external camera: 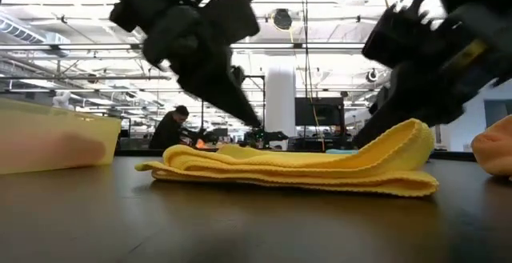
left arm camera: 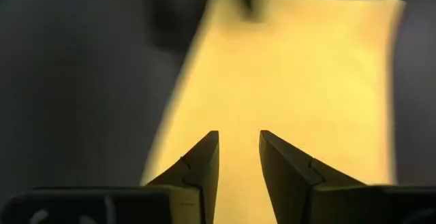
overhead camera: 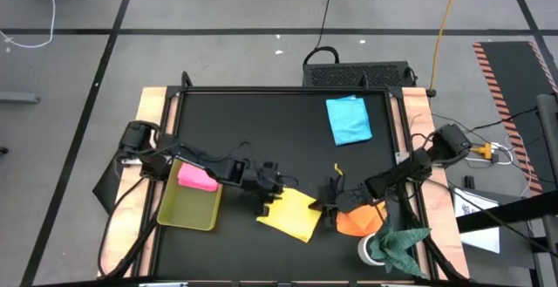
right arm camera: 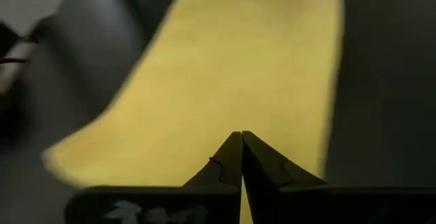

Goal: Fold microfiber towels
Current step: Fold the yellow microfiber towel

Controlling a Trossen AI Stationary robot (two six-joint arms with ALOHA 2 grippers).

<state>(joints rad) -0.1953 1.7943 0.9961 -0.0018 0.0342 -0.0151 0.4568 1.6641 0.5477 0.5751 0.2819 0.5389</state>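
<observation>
Yellow towel [overhead camera: 292, 214]: folded flat, near-centre of black table [overhead camera: 279, 130].
Left gripper [overhead camera: 272, 195]: fingers parted over towel's left edge.
Right gripper [overhead camera: 336, 201]: fingers pressed together at towel's right edge.
Open room: far half, except blue towel [overhead camera: 349, 119].

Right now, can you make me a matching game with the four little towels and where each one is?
Towels:
1. pink towel
2. yellow towel
3. orange towel
4. blue towel

Places:
A. alone at the far side of the table
B. between the two grippers
C. in the yellow-green tray
D. next to the dark green cloth

Pairs: 1-C, 2-B, 3-D, 4-A
</observation>
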